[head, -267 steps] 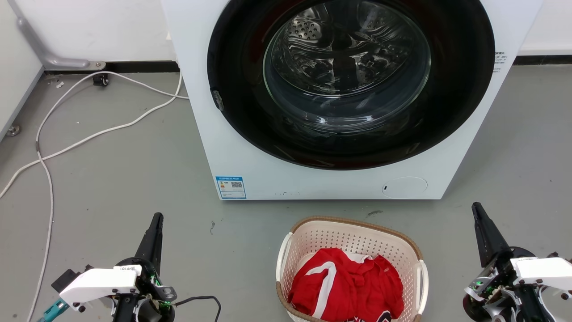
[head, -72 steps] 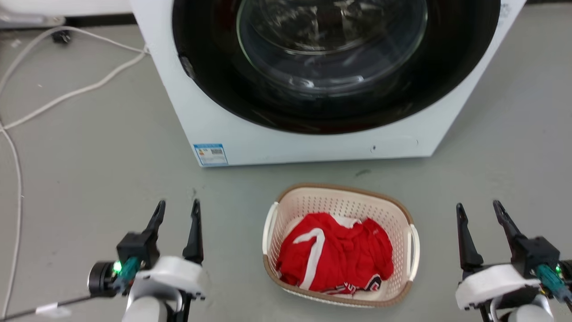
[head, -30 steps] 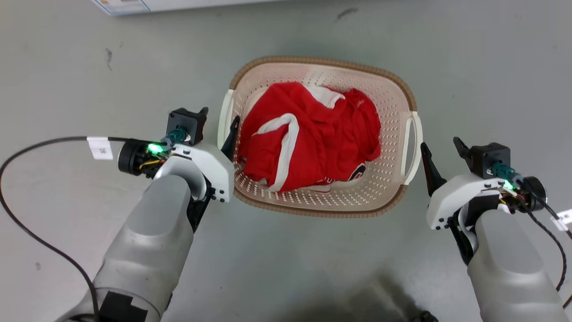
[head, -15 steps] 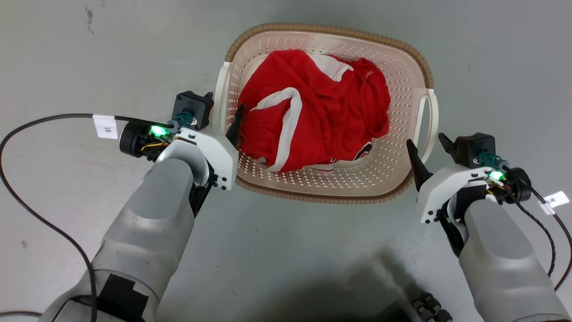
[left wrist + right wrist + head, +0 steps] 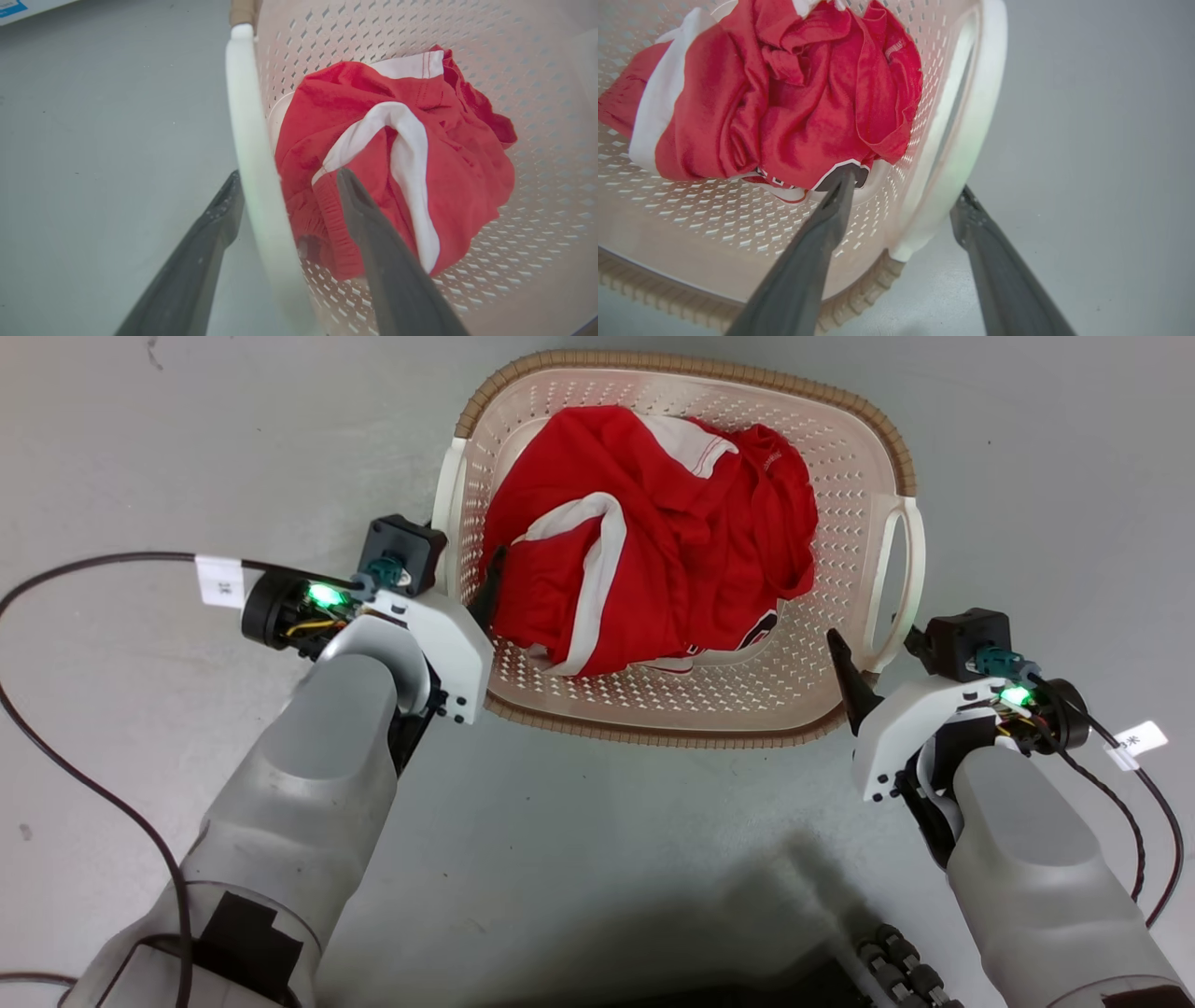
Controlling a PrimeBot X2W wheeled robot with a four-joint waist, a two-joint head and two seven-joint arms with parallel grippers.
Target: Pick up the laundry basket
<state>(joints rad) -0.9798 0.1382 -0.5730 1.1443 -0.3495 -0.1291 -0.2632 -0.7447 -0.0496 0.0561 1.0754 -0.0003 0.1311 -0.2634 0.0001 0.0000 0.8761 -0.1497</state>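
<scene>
Grey floor underlies laundry basket with red garment; left gripper, right gripper gape astride handles.

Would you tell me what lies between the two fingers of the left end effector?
In the left wrist view, the laundry basket's white handle stands between the left end effector's fingers, one outside it, one inside by the red garment.

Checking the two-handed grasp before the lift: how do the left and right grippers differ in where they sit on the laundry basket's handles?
The left gripper straddles the left handle partway along; the right gripper straddles the right handle at its near end, by the brown rim. The left gripper's inner finger runs beside the red garment; the right gripper's crosses mostly bare basket wall. Both are open, one finger inside the laundry basket, one outside.
</scene>
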